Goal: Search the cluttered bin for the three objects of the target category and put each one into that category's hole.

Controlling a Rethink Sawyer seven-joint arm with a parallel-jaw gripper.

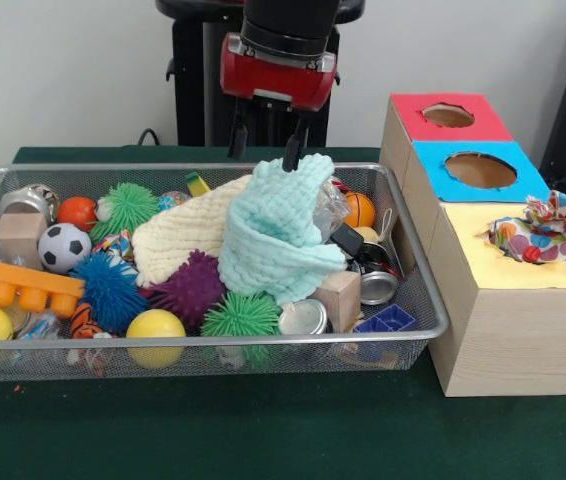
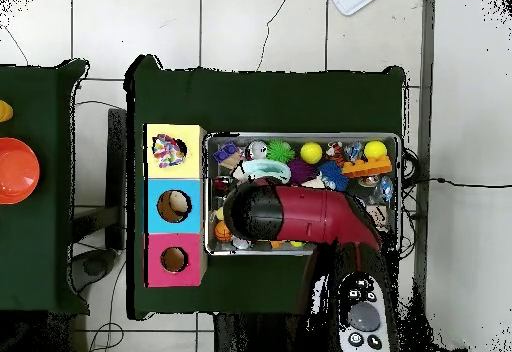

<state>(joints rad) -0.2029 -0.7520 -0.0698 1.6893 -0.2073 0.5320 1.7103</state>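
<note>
The wire mesh bin [image 1: 418, 270] is full of clutter; in the overhead view its rim [image 2: 300, 136] shows above my arm. One dotted crumpled paper piece [image 1: 540, 230] lies on the yellow box at its hole, also seen from overhead [image 2: 167, 151]. A small dotted patch [image 1: 115, 243] peeks out between the spiky balls in the bin's left part; I cannot tell what it is. My gripper [image 1: 263, 153] is open and empty over the bin's far side, one fingertip at the top of a heaped mint knitted cloth [image 1: 273, 240]. From overhead the arm hides the gripper.
Three joined wooden boxes stand by the bin: red top [image 1: 448, 115], blue top [image 1: 478, 170], yellow top [image 1: 523, 265], each with a hole. The bin also holds a cream cloth [image 1: 178, 240], spiky balls, yellow balls, a soccer ball [image 1: 63, 246], wooden blocks, tins and an orange brick.
</note>
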